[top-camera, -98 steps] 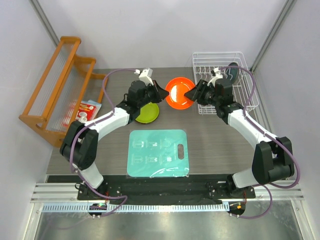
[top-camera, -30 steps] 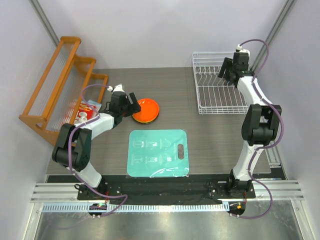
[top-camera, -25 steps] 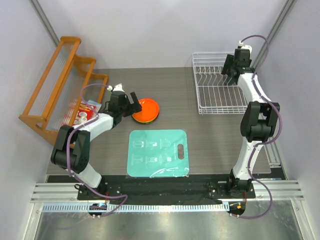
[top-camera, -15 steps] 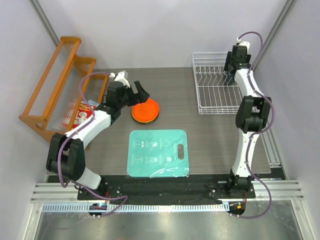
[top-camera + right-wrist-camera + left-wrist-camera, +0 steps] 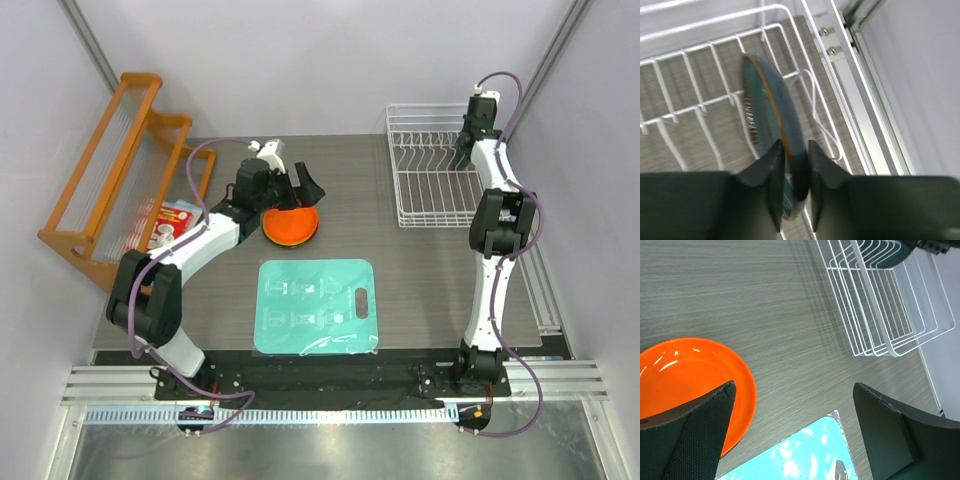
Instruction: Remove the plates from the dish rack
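A blue-teal plate (image 5: pixel 771 100) stands on edge between the tines of the white wire dish rack (image 5: pixel 430 190) at the back right. My right gripper (image 5: pixel 792 150) is shut on its upper rim, one finger on each face. In the top view the right gripper (image 5: pixel 468 150) reaches over the rack's far right corner. An orange plate (image 5: pixel 291 226) lies flat on the table left of centre. The left gripper (image 5: pixel 303 188) hovers well above its far edge, open and holding nothing. The left wrist view shows the orange plate (image 5: pixel 685 370) under the left finger and the dish rack (image 5: pixel 875 305) ahead.
A teal rectangular mat (image 5: pixel 316 305) lies at the front centre of the table. An orange wooden slanted rack (image 5: pixel 115 175) leans at the left edge, with a red packet (image 5: pixel 170 220) beside it. A metal rail (image 5: pixel 865 100) runs right of the dish rack.
The right gripper has closed onto the blue-teal plate in the rack. The left arm has risen and swung right over the orange plate, jaws staying wide.
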You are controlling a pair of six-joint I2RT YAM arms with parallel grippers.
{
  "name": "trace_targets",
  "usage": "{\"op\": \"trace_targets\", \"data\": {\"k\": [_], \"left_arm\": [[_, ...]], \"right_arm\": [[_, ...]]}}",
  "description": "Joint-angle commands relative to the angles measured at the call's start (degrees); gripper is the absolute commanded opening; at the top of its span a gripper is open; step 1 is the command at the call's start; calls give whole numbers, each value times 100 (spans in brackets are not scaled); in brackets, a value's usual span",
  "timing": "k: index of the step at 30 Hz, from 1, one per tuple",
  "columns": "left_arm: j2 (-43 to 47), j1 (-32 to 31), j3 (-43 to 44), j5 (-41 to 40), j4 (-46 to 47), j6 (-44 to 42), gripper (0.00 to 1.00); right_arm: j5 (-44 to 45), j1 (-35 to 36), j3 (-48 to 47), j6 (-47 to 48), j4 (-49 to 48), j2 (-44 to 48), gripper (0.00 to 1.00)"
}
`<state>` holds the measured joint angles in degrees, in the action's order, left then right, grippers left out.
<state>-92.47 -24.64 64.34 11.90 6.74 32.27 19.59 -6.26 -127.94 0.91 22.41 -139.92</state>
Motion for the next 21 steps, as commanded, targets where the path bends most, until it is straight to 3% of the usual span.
{"op": "trace_targets", "data": {"k": [1,2,4,21], "left_arm": [[-78,-14,193,137,240,-45,99],[-87,-14,193,128,257,-37,99],[-79,-14,167,154,257,-19,100],[106,-172,123,49,152,25,99]], "right_arm": [[-8,-33,-319,103,-167,61,16],[-113,-24,-328,77,-167,44,7],[-192,-33,-284,6,-176,122,1],[748,239,972,94,-844,2152,1]]}}
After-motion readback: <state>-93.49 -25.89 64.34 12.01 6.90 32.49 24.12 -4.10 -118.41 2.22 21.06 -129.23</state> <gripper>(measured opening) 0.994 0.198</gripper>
